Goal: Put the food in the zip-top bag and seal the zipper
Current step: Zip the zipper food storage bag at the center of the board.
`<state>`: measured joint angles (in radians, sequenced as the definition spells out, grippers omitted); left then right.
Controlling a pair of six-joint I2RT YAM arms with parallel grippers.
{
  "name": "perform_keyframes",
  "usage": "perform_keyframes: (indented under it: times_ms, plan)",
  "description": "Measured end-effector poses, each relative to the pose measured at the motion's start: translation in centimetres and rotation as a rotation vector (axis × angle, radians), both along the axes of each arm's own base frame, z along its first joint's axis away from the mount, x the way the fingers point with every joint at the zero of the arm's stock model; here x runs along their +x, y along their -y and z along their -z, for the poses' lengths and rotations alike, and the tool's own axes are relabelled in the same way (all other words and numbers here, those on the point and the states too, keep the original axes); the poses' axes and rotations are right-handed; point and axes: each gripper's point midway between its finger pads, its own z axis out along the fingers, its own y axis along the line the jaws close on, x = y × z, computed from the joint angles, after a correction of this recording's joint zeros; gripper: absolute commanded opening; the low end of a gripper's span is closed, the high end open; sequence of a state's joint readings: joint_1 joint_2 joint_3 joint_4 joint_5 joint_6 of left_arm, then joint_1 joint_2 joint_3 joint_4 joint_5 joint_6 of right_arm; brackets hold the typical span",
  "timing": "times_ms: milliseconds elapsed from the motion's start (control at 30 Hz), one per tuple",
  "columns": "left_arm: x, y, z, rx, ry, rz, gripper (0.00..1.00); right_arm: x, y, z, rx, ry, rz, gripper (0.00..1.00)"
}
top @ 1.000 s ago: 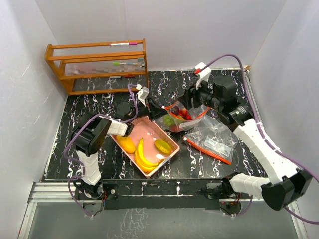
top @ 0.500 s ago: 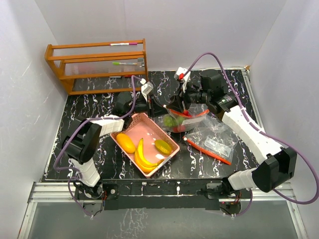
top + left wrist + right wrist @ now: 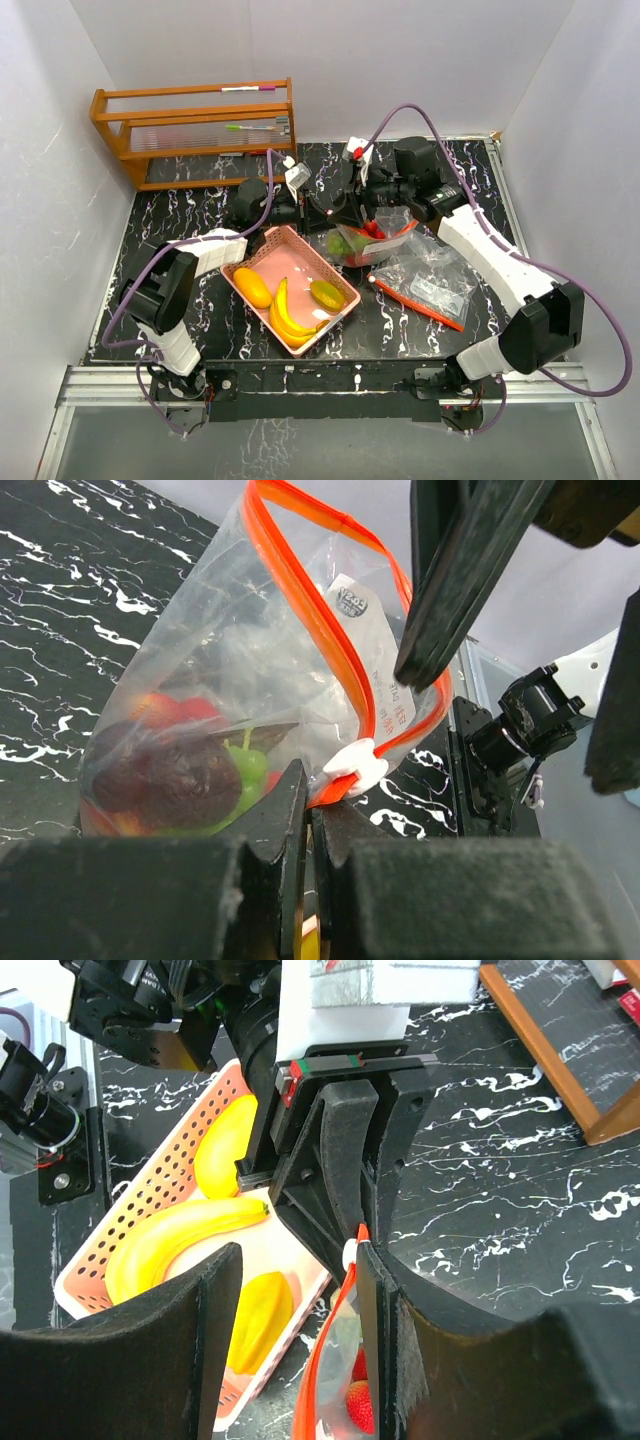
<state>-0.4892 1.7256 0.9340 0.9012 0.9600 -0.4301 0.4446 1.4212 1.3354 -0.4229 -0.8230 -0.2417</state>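
The clear zip-top bag (image 3: 378,246) with an orange zipper (image 3: 322,630) hangs between both grippers behind the basket. It holds red strawberry pieces (image 3: 361,1404), a green piece (image 3: 243,767) and a dark purple fruit (image 3: 165,780). My left gripper (image 3: 310,802) is shut on the zipper strip's end, just below the white slider (image 3: 355,768). My right gripper (image 3: 300,1345) is open, straddling the bag's rim beside the slider (image 3: 349,1253), with one finger (image 3: 385,1340) against the strip. A banana bunch (image 3: 286,316), a yellow-orange mango (image 3: 253,288) and a yellow-green fruit (image 3: 327,294) lie in the pink basket (image 3: 296,262).
A second zip bag (image 3: 428,285) lies flat on the black marbled table, right of the held one. A wooden rack (image 3: 195,130) stands at the back left. The pink basket sits just under and in front of the left gripper (image 3: 322,213).
My right gripper has travelled left along the top of the bag until it nearly meets the left gripper. The left gripper has stayed almost in place, still holding the zipper end.
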Motion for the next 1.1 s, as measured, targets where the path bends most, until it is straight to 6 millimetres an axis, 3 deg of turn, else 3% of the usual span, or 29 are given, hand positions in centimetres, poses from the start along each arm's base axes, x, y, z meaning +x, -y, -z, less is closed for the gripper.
perform_keyframes:
  times_ms: [433, 667, 1100]
  plan:
    - [0.2, -0.1, -0.1, 0.016, 0.004, -0.013, 0.0, 0.0, -0.7, 1.8, -0.002, -0.065, -0.039, 0.45]
    - [0.3, -0.2, 0.0, 0.022, -0.007, -0.019, 0.0, 0.6, -0.8, 2.5, -0.012, -0.081, -0.024, 0.34]
    - [0.3, -0.2, -0.6, 0.019, -0.001, -0.021, 0.0, 3.0, 0.4, 3.7, -0.075, -0.079, 0.134, 0.38]
